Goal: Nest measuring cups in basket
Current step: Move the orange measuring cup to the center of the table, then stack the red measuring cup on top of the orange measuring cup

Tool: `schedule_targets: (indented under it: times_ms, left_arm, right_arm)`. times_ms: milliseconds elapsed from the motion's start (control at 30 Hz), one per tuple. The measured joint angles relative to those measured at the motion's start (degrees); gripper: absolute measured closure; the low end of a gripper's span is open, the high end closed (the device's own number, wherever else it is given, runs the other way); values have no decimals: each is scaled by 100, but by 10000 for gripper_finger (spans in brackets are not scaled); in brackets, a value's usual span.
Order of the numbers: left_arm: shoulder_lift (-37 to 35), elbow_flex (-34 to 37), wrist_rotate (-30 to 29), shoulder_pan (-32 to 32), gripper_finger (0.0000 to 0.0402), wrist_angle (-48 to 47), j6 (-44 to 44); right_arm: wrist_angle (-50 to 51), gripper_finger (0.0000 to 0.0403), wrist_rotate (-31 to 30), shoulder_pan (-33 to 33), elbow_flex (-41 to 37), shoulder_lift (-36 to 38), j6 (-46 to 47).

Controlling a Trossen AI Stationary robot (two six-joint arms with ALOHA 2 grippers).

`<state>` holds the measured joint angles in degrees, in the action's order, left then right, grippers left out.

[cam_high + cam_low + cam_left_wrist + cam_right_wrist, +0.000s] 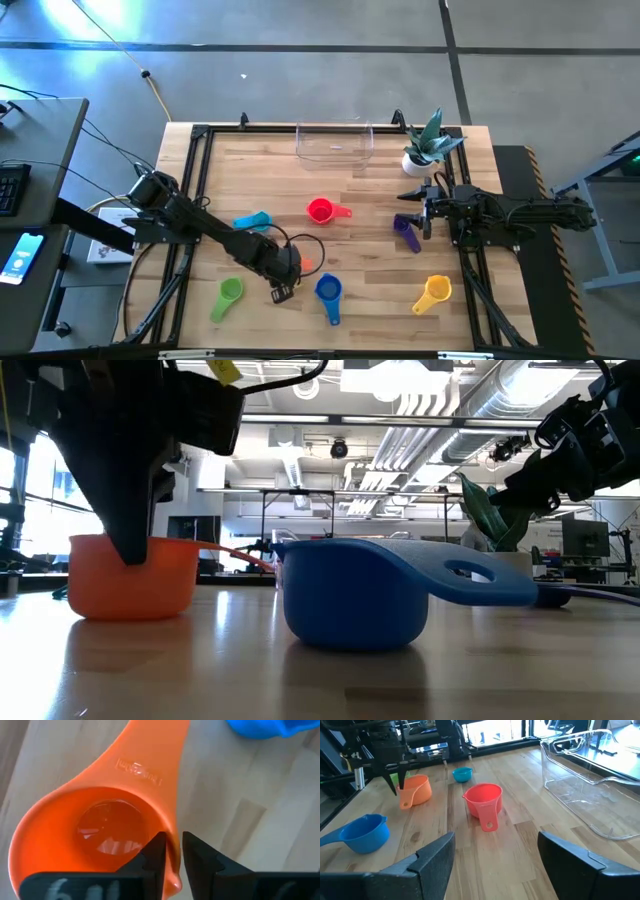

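l gripper (171, 851) pinching orange cup (95, 832) rim | r gripper (492, 855) open, above table

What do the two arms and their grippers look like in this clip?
Both arms are dark, almost black, jointed segments. The left gripper has flat black fingers with squared tips; a black cable loops beside its wrist. The right gripper has broad, wedge-shaped black fingers.

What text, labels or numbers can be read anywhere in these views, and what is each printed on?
Embossed lettering on the orange cup handle, left wrist view: present, but too small and blurred to read.
Pale markings on the left gripper body, bottom edge of the left wrist view: cropped, unreadable.
Yellow tag above the left arm, low view: no legible text.
Phone screen and paper beside the table, high view: too small to read.
Nothing else carries readable text.
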<state>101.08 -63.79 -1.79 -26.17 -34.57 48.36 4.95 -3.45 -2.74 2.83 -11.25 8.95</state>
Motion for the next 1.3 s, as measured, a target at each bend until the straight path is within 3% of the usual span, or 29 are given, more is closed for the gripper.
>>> schedule_targets:
  times_ms: [167, 367, 833, 1133, 1300]
  left_arm:
    - [-2, 0, 32, 62, 320, 30, 64]
    - [-9, 0, 513, 242, 304, 25, 96]
    - [-552, -7, 727, 343, 316, -94, 96]
    - [-1526, -7, 514, 446, 329, -111, 262]
    - [-2140, -7, -97, 556, 332, -108, 462]
  right_arm:
    - [0, 128, -1, 0, 0, 0, 0]
    - [1, 128, 0, 0, 0, 0, 0]
    - [0, 128, 1, 0, 0, 0, 0]
    - [0, 128, 1, 0, 0, 2, 0]
    - [0, 128, -1, 0, -1, 2, 0]
